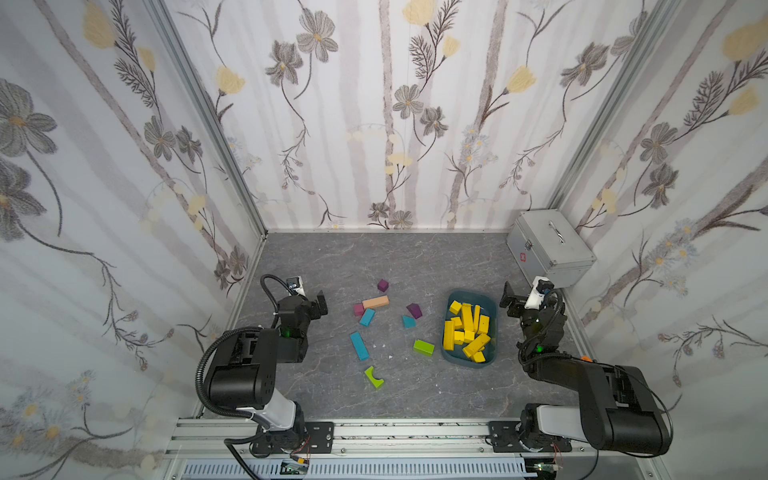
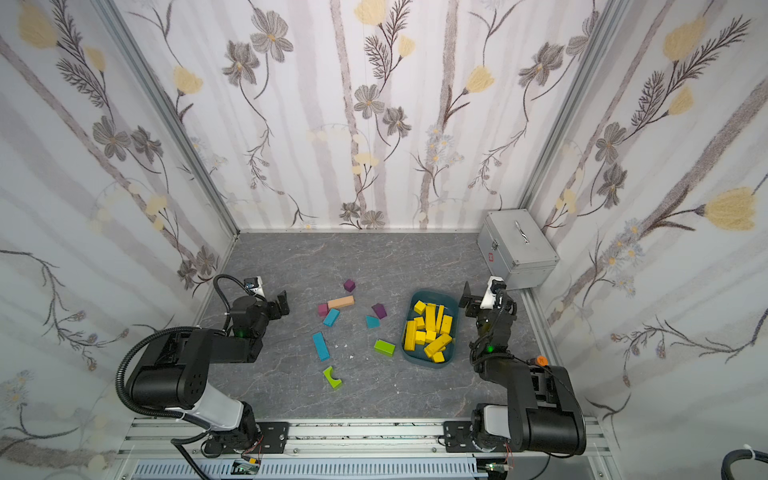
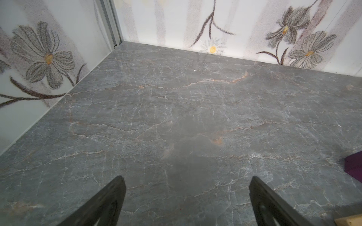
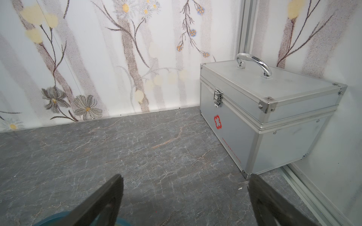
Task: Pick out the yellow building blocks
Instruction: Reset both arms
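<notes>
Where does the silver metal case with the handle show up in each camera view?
Top view: silver metal case in the table's far right corner.
Top view: same corner.
Left wrist: not in it.
Right wrist: large, against the wall corner.
Shared landmark: teal plastic bin, absent from the left wrist.

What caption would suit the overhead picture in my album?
Yellow building blocks heaped in the teal bin; other-coloured blocks lie scattered on the grey table; left gripper and right gripper open, empty.
</notes>
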Robot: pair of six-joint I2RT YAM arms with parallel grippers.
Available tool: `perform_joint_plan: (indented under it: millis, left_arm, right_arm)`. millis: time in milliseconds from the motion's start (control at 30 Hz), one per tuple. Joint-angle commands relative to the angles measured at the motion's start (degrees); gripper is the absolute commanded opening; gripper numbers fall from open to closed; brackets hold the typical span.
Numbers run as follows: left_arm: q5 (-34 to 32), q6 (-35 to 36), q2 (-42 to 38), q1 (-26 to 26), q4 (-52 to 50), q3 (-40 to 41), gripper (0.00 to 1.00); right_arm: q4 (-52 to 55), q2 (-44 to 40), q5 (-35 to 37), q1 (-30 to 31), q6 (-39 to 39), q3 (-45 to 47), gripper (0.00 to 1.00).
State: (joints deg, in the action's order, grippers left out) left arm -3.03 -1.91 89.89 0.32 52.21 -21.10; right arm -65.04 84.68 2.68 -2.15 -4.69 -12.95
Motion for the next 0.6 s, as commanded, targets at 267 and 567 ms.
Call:
perform_joint_plan:
  millis: [267, 567]
  left_arm:
    - [-1.48, 0.28, 0.02, -0.31, 0.45, -1.07, 1.0]
    - [-2.51, 0.79, 0.04, -0.93, 0.45, -1.04, 1.0]
  right_arm:
    - [-2.28, 0.04, -0.61, 0.09, 0.47, -0.32, 1.0]
    - [-2.24, 0.04, -0.61, 0.04, 0.45, -0.32, 1.0]
